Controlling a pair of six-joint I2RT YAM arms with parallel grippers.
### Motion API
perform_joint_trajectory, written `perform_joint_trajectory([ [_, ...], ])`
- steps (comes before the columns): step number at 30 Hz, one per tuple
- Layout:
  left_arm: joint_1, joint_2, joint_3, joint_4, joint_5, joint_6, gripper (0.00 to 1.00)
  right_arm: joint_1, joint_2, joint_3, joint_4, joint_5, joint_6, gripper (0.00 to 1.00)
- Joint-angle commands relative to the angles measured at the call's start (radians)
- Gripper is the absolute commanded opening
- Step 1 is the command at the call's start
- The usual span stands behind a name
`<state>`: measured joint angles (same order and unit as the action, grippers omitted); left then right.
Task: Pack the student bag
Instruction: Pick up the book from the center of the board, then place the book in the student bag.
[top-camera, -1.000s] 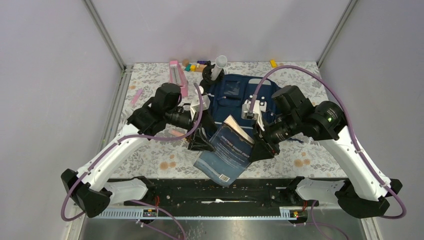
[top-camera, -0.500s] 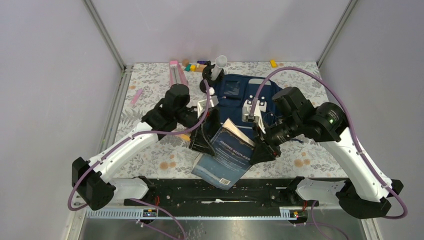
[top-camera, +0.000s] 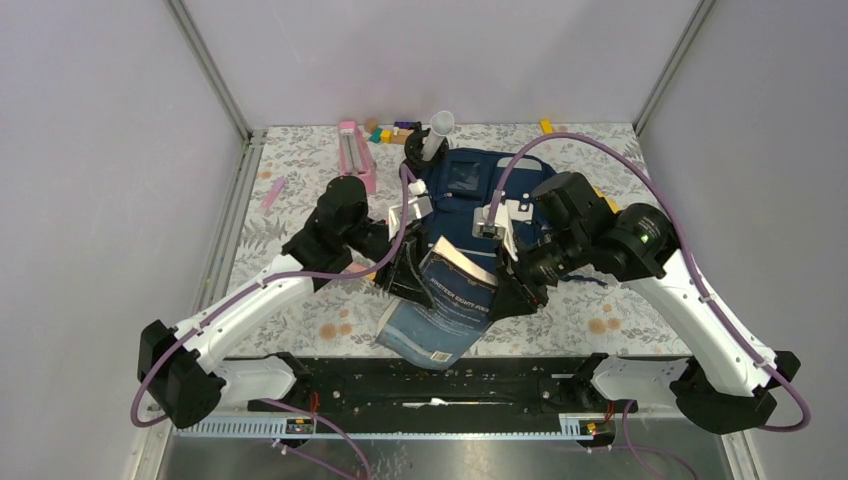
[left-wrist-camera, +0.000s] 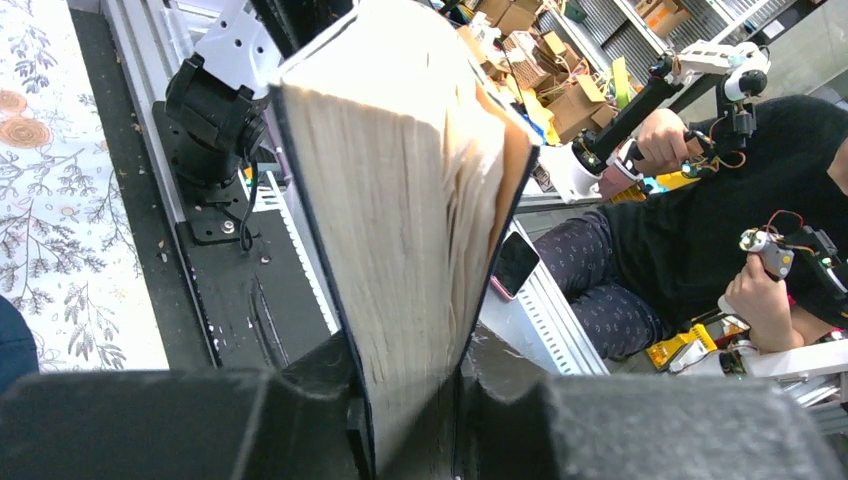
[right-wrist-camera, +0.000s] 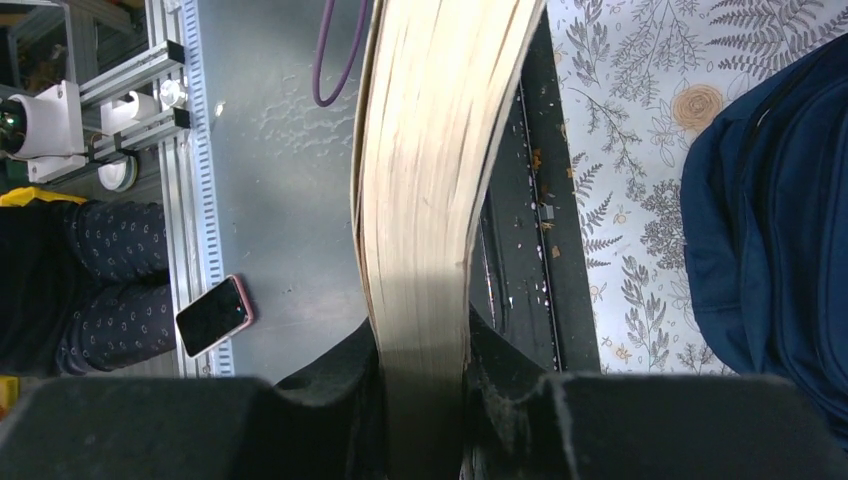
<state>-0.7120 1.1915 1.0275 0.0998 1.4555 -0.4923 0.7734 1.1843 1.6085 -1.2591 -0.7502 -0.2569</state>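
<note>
Near the student bag, 2 grippers clamp book.

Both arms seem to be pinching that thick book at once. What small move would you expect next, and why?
Probably lift the book together and carry it back over the student bag. The left fingers and right fingers each clamp its page edge, and it hangs tilted by the table's near edge, outside the bag.

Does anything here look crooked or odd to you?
The thick book hangs tilted in mid-air, pinched on both sides by the left fingers and the right fingers; its pages bow sideways rather than staying straight.
</note>
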Motion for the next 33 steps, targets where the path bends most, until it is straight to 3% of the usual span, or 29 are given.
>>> perform_joint_trajectory([
  [1, 0.000, -0.028, 0.001, 0.088, 0.008, -0.007, 0.08, 0.004, -0.013, -0.020, 0.114, 0.076, 0.047, 0.00],
  [2, 0.008, -0.029, -0.003, 0.086, -0.005, -0.002, 0.00, 0.003, -0.020, -0.028, 0.132, 0.086, 0.058, 0.00],
  [7, 0.052, -0.054, -0.028, 0.079, -0.096, 0.035, 0.00, 0.003, -0.077, -0.122, 0.279, 0.160, 0.121, 0.03],
  [11, 0.054, -0.087, -0.032, 0.119, -0.156, 0.015, 0.00, 0.003, -0.139, -0.226, 0.435, 0.158, 0.191, 0.40],
  [13, 0.055, -0.113, -0.050, 0.196, -0.212, -0.031, 0.00, 0.003, -0.165, -0.273, 0.511, 0.125, 0.229, 0.55],
  [23, 0.068, -0.116, -0.104, 0.750, -0.289, -0.434, 0.00, 0.003, -0.269, -0.519, 1.020, 0.048, 0.498, 0.62],
  [25, 0.069, -0.104, -0.108, 0.871, -0.275, -0.524, 0.00, 0.003, -0.292, -0.539, 1.047, 0.090, 0.504, 0.88],
  [26, 0.070, -0.100, -0.111, 0.933, -0.271, -0.569, 0.00, 0.003, -0.307, -0.552, 1.060, 0.108, 0.510, 0.91],
  [31, 0.083, -0.080, -0.125, 1.162, -0.296, -0.743, 0.00, 0.003, -0.366, -0.632, 1.192, 0.131, 0.589, 0.93],
  [33, 0.088, -0.084, -0.121, 1.161, -0.309, -0.741, 0.00, 0.002, -0.378, -0.662, 1.247, 0.124, 0.625, 0.93],
])
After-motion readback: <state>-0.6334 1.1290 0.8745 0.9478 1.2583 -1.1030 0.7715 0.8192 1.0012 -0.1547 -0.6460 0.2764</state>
